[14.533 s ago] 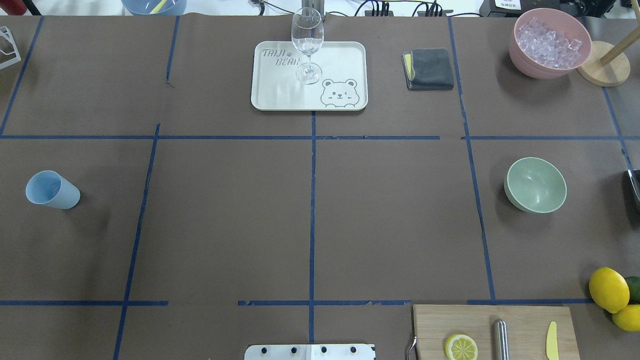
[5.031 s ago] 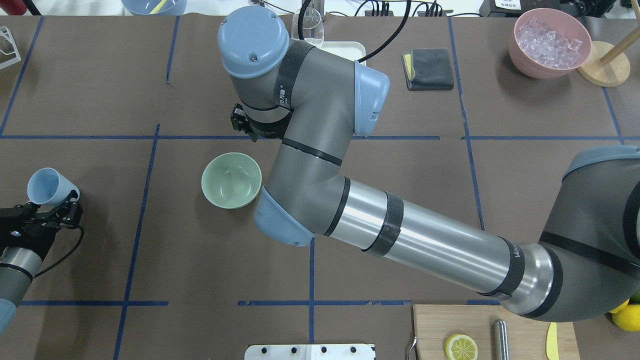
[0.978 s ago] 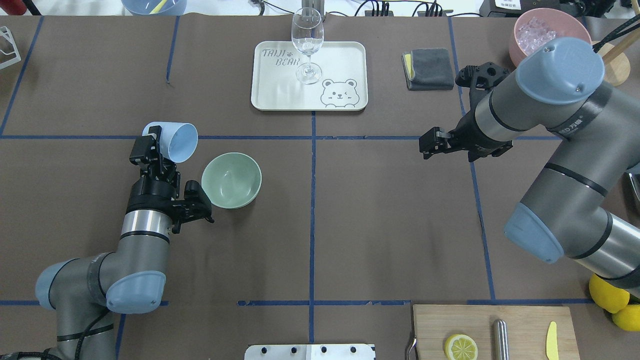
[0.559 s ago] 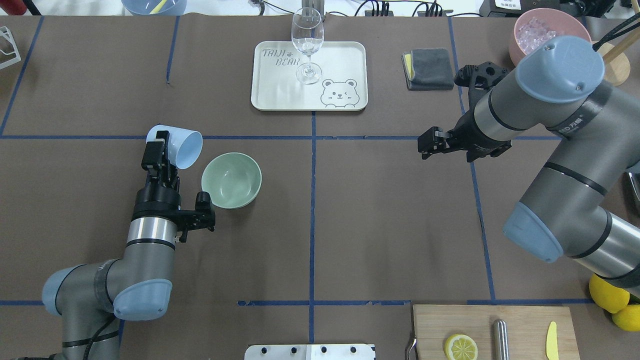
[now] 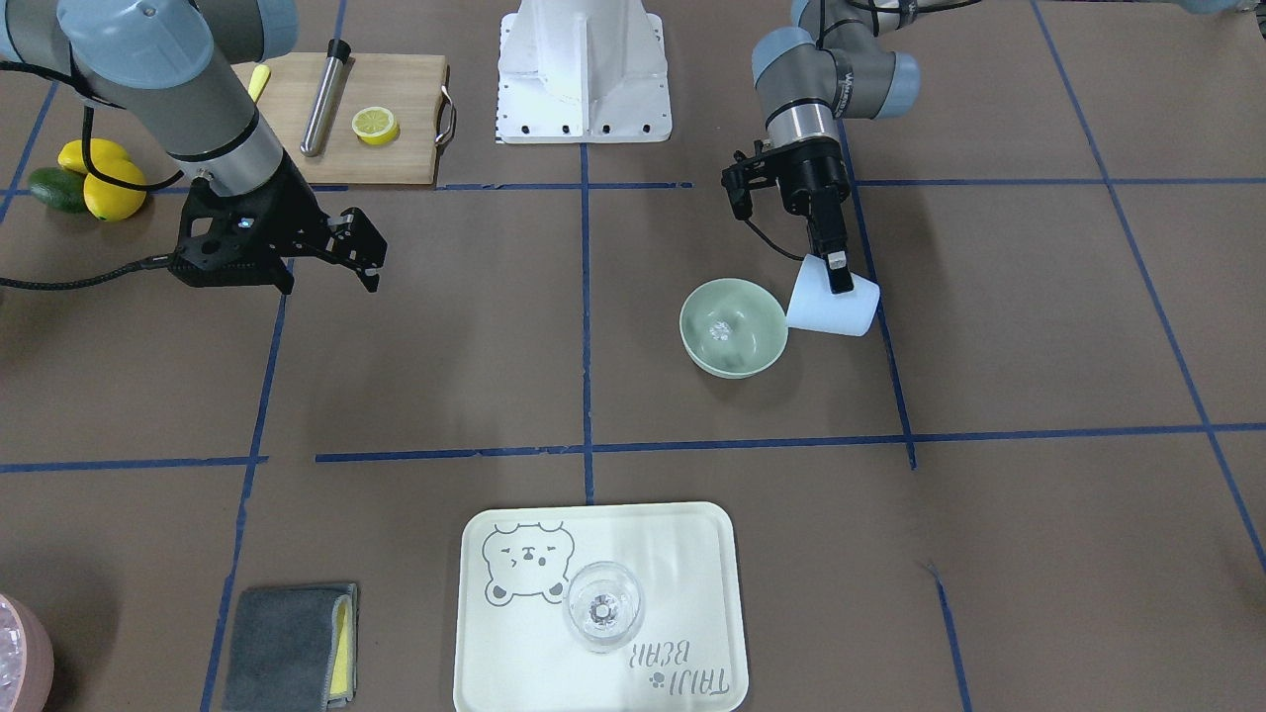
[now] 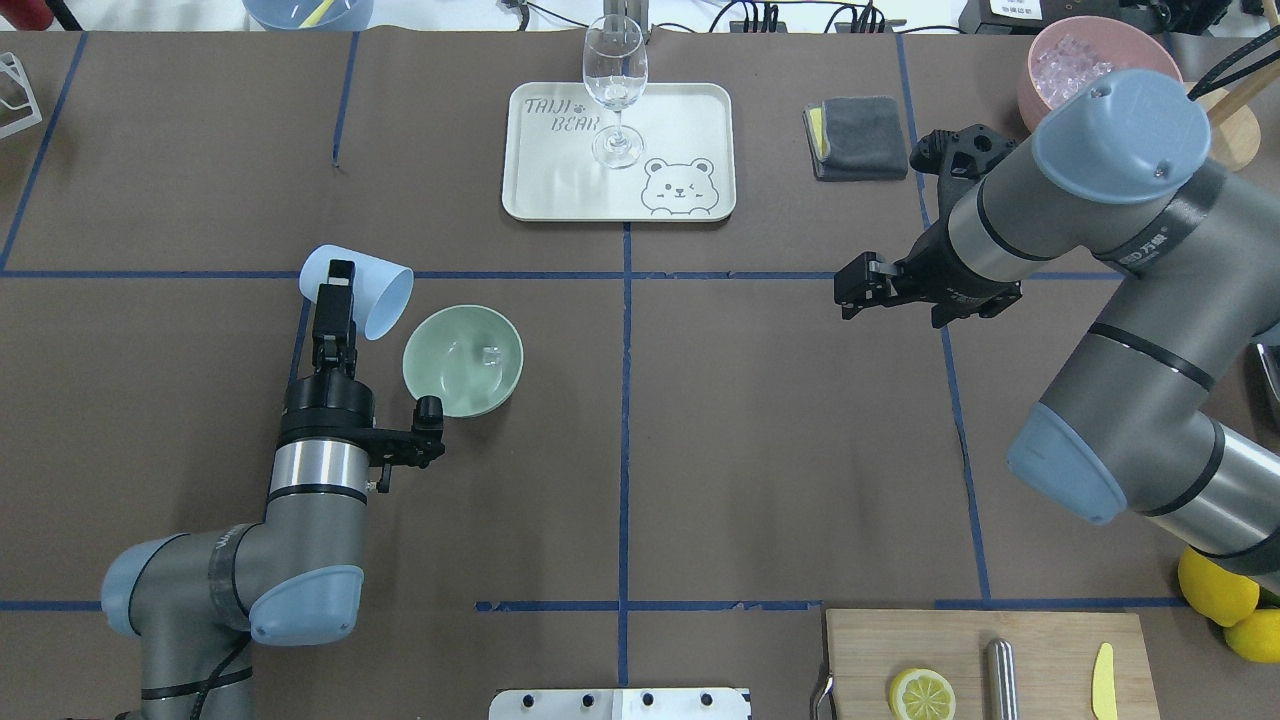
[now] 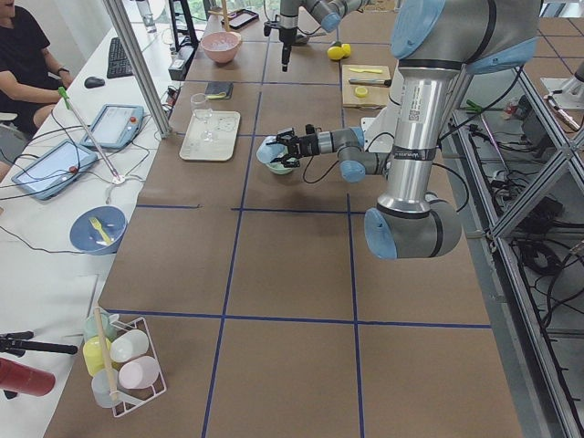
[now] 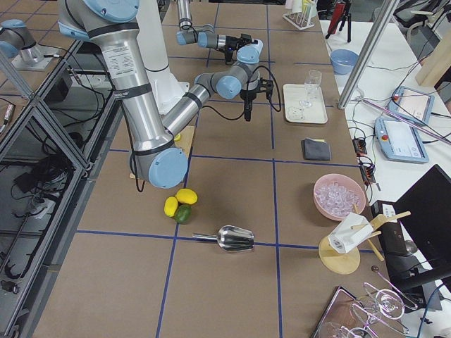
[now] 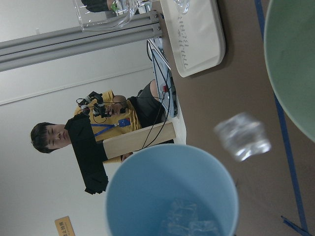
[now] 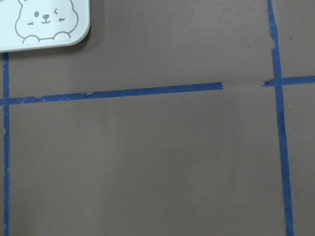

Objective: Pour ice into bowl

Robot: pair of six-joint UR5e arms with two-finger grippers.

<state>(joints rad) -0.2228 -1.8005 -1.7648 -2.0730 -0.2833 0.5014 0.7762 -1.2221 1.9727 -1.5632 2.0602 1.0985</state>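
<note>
- Nearest me, the mint-green bowl (image 6: 445, 378) on the worktop (image 6: 700, 450) is just getting its first ice cube (image 6: 490, 353).
- Just beyond, my left gripper (image 6: 338, 283) is clamped on the tipped light blue cup (image 6: 385, 300). One cube is mid-fall and more sit inside, so I judge the pour partly done.
- Farther off, my right gripper (image 6: 852, 288) hangs parted and empty.

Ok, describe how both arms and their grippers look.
The left arm and right arm are grey and silver tubes with pale blue joint caps and black bands. The left gripper and right gripper are black, two-fingered, each with a black cable.
</note>
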